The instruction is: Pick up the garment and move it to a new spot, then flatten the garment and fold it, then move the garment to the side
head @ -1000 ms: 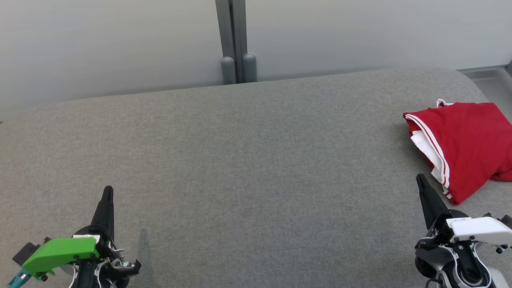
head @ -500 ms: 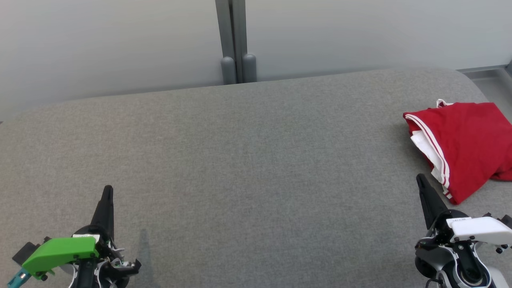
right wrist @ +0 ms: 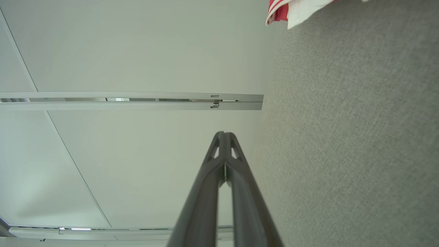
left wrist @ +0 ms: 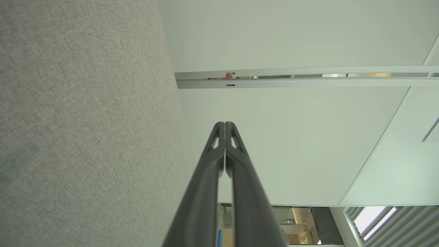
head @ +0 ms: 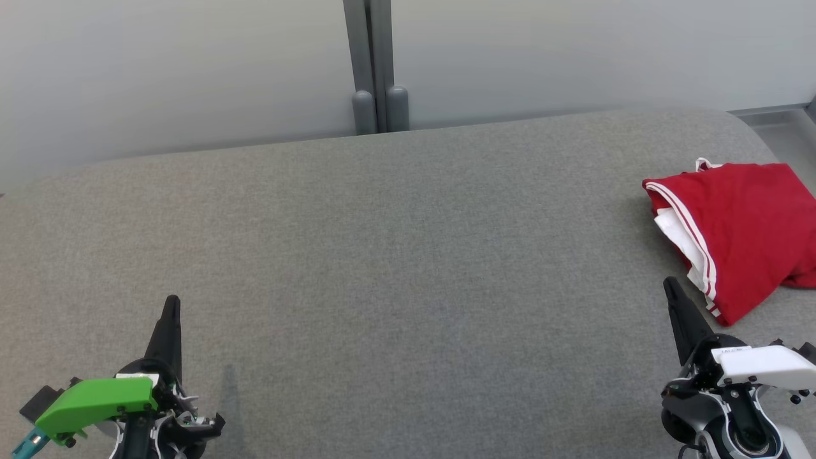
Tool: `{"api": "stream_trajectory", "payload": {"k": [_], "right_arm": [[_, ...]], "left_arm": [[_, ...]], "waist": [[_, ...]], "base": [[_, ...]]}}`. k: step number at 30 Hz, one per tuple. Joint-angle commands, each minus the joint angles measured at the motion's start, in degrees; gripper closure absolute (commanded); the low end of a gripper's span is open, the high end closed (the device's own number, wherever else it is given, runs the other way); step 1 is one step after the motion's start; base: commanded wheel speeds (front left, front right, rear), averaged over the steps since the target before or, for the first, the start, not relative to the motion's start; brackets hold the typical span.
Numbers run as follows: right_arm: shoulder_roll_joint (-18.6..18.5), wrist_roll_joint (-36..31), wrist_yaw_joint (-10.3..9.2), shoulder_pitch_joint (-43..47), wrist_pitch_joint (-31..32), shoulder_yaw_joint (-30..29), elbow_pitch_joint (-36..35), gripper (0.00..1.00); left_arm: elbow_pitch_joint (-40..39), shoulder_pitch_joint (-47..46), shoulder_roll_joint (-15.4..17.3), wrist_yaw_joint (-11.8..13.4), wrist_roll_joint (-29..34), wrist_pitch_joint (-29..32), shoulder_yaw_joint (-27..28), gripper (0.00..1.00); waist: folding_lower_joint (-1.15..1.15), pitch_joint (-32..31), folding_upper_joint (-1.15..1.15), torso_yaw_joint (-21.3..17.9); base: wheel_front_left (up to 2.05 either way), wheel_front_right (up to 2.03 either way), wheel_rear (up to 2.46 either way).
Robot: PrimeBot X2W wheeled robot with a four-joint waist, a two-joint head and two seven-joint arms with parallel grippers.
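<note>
The garment (head: 743,223) is red with white stripes and a white lining, lying in a loose fold at the far right of the grey fabric table (head: 395,255); its right side runs off the head view. One corner of the garment (right wrist: 291,10) peeks in at the top of the right wrist view. My right gripper (head: 669,285) is shut and empty at the lower right, its tip left of and a little farther back than the garment's near corner, apart from it. At the lower left my left gripper (head: 171,301) is shut and empty, far from the garment. Both wrist views, left gripper (left wrist: 225,124) and right gripper (right wrist: 223,133), show the fingers pressed together.
A pale wall runs behind the table, with a grey vertical post (head: 376,64) at its middle. The table's far right corner is rounded, and a grey ledge (head: 781,124) lies beyond it.
</note>
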Motion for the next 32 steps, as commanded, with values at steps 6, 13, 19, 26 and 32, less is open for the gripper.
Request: {"api": "stream_trajectory", "payload": {"k": [6,13,19,26,32], "right_arm": [[-0.3,0.2,0.0,0.59,0.17,-0.11,-0.22,1.0],[-0.3,0.2,0.0,0.59,0.17,-0.11,-0.22,1.0],[-0.3,0.2,0.0,0.59,0.17,-0.11,-0.22,1.0],[-0.3,0.2,0.0,0.59,0.17,-0.11,-0.21,1.0],[-0.3,0.2,0.0,0.59,0.17,-0.1,-0.21,1.0]], "left_arm": [[-0.08,-0.63,0.42,0.1,-0.19,0.17,0.13,1.0],[-0.08,-0.63,0.42,0.1,-0.19,0.17,0.13,1.0],[-0.08,-0.63,0.42,0.1,-0.19,0.17,0.13,1.0],[-0.08,-0.63,0.41,0.1,-0.19,0.17,0.13,1.0],[-0.08,-0.63,0.41,0.1,-0.19,0.16,0.12,1.0]], "waist": [[0.0,0.0,0.0,0.0],[0.0,0.0,0.0,0.0],[0.0,0.0,0.0,0.0],[0.0,0.0,0.0,0.0],[0.0,0.0,0.0,0.0]], "base": [[0.0,0.0,0.0],[0.0,0.0,0.0],[0.0,0.0,0.0],[0.0,0.0,0.0],[0.0,0.0,0.0]]}}
